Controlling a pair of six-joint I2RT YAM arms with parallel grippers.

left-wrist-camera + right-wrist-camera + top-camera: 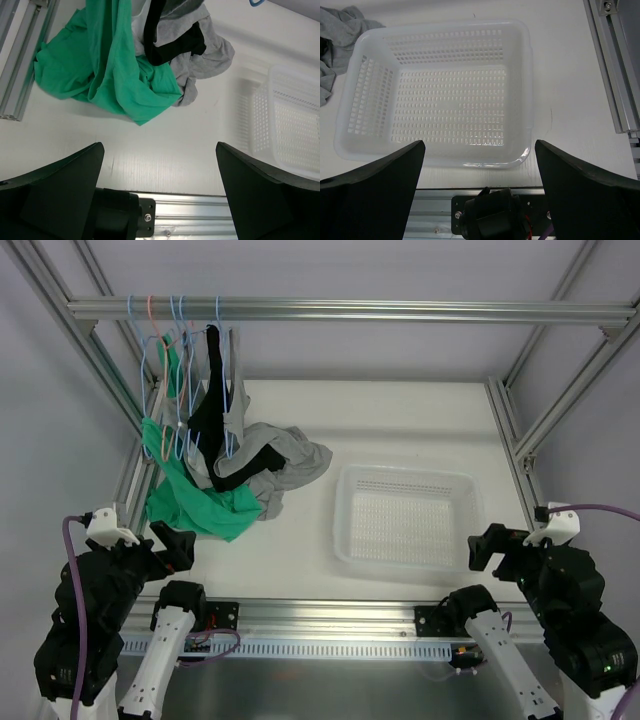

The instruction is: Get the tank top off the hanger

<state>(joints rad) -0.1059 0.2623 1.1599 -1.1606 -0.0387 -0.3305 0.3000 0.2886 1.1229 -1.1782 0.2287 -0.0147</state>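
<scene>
On the white table [420,420], left of the basket [408,472], the grey tank top [295,462] pools, tangled with green and black garments. It looks light and limp, best pinched by a strap near the blue hanger [218,315]. The left gripper [159,147] and right gripper [480,145] gape wide, empty.

I am looking at two arms of chunky matte-black joints, the left arm [95,600] and the right arm [575,605]. Each is carrying a white camera housing [108,528] at its wrist, with a purple cable [68,560] trailing from it. White links [160,660] are joining onto black bases [185,600]. The left gripper [157,150] and right gripper [479,150] are showing broad, black, wedge-shaped fingers [55,200], and a silver screw [148,217] is glinting on a black bracket [127,212].
</scene>
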